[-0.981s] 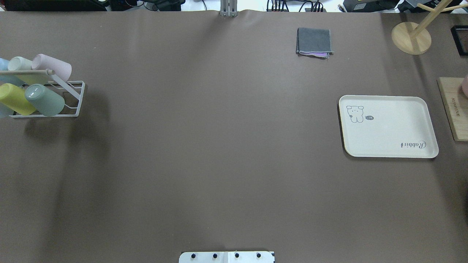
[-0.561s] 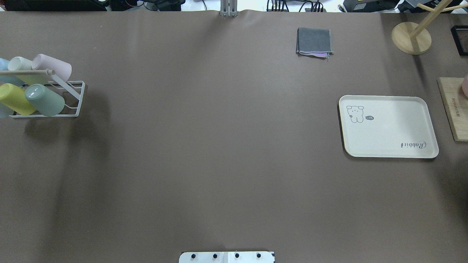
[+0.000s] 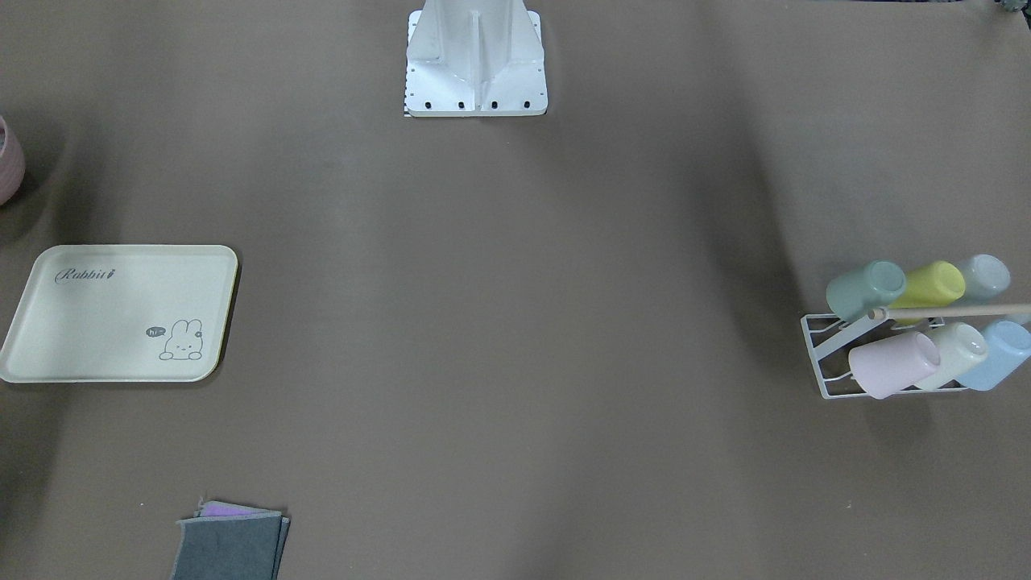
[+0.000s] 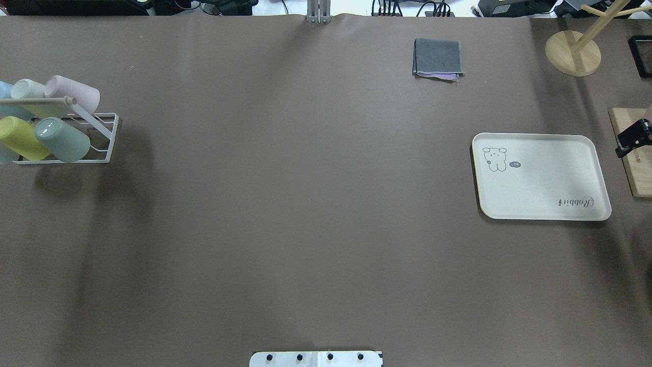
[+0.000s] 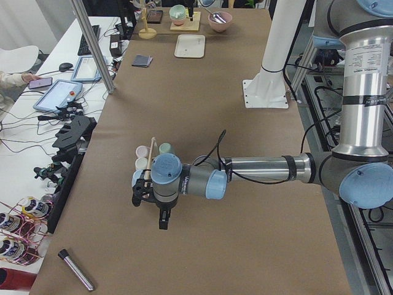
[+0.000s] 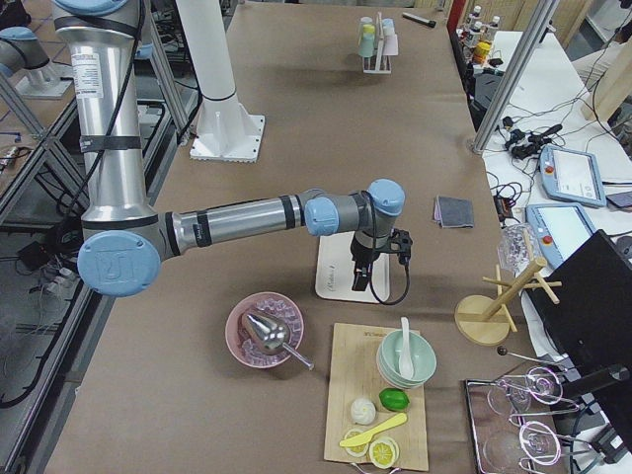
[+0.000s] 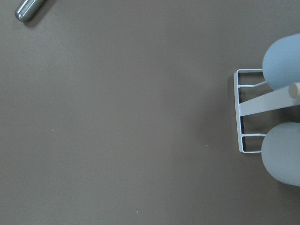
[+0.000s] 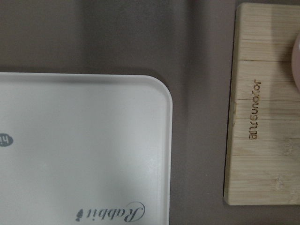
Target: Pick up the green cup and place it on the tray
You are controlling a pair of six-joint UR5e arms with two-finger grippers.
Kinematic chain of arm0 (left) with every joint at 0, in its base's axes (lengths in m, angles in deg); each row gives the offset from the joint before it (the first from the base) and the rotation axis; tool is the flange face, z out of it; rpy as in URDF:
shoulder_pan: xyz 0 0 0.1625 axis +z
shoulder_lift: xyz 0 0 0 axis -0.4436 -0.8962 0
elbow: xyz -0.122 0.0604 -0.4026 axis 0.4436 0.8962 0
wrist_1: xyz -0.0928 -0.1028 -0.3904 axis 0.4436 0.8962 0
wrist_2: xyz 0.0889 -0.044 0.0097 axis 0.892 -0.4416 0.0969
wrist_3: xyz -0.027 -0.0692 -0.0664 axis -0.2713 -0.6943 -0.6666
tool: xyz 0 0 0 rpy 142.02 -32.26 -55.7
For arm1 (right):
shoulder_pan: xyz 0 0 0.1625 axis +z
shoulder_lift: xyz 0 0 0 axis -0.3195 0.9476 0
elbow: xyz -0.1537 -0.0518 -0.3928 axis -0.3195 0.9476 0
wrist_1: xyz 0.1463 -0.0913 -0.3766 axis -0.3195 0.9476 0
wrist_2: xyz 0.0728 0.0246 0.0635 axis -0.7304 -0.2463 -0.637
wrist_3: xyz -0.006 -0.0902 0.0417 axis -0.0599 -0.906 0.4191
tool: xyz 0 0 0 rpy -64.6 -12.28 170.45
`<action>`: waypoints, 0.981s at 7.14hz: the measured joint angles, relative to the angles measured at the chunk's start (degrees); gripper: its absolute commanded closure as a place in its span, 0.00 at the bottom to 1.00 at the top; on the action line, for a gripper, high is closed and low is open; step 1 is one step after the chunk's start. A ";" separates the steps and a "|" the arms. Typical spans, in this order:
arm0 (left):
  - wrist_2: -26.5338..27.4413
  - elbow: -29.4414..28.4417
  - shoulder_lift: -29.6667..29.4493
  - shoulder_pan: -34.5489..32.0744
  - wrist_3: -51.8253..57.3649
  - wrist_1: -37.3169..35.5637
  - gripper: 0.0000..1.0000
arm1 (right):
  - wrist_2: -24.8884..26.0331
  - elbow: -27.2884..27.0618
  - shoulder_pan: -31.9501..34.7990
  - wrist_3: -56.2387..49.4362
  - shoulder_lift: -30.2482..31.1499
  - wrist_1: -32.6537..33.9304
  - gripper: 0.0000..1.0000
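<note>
Plainly the green cup (image 4: pixel 63 140), tilted on its rack (image 4: pixel 94 122), lies nearest the left gripper (image 5: pixel 163 219); whether that is open, I cannot tell.

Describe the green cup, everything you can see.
The green cup is a plain, handleless tumbler in muted sage, plastic-looking and slightly tapered. It rests tilted on the white wire rack with its closed base showing, at the rack's end nearest the table's middle. It lies beside the yellow-green cup and appears to touch it. Nothing grips it.
</note>
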 measured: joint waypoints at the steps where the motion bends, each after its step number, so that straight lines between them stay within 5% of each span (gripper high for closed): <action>1: 0.00 0.00 0.00 -0.01 0.00 0.00 0.02 | -0.14 4.06 -0.76 1.77 -1.14 -3.56 0.02; 4: -0.06 0.00 0.00 -0.01 0.00 0.00 0.02 | -0.24 8.21 -2.64 7.50 -1.29 -8.76 0.08; 7: -0.07 -0.01 0.04 -0.01 0.00 0.06 0.02 | 0.08 12.23 -4.24 8.09 -1.08 -12.90 0.35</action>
